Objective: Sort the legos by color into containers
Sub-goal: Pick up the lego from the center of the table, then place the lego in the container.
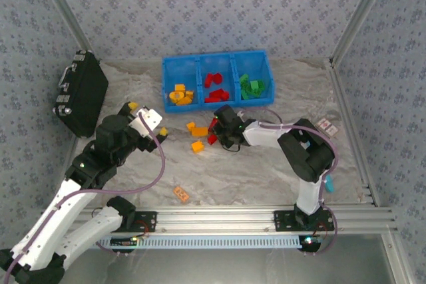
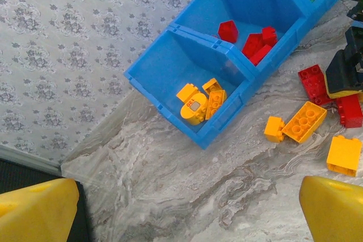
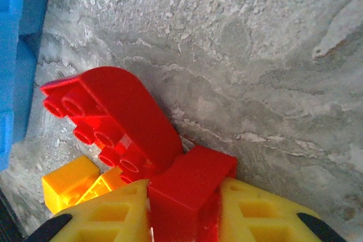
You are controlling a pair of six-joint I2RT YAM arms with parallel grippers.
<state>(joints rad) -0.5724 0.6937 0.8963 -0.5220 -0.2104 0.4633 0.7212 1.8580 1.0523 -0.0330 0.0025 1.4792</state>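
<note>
The blue bin (image 1: 216, 58) stands at the back, its three containers holding yellow (image 1: 180, 94), red (image 1: 214, 88) and green legos (image 1: 253, 88). In front of it lie loose orange bricks (image 1: 198, 131) and red ones (image 1: 212, 139). My right gripper (image 3: 184, 219) is down among them, closing on a red block (image 3: 190, 188) that rests on the table. A curved red brick (image 3: 119, 123) touches that block, and an orange brick (image 3: 68, 182) lies beside it. My left gripper (image 2: 187, 213) hovers open over bare table left of the pile, its yellow fingers (image 2: 34, 208) wide apart.
A black hard case (image 1: 81, 92) leans at the left wall. A flat orange tag (image 1: 181, 193) lies near the front rail. The metal frame (image 1: 349, 124) borders the table on the right. Small cards (image 1: 326, 126) lie by it.
</note>
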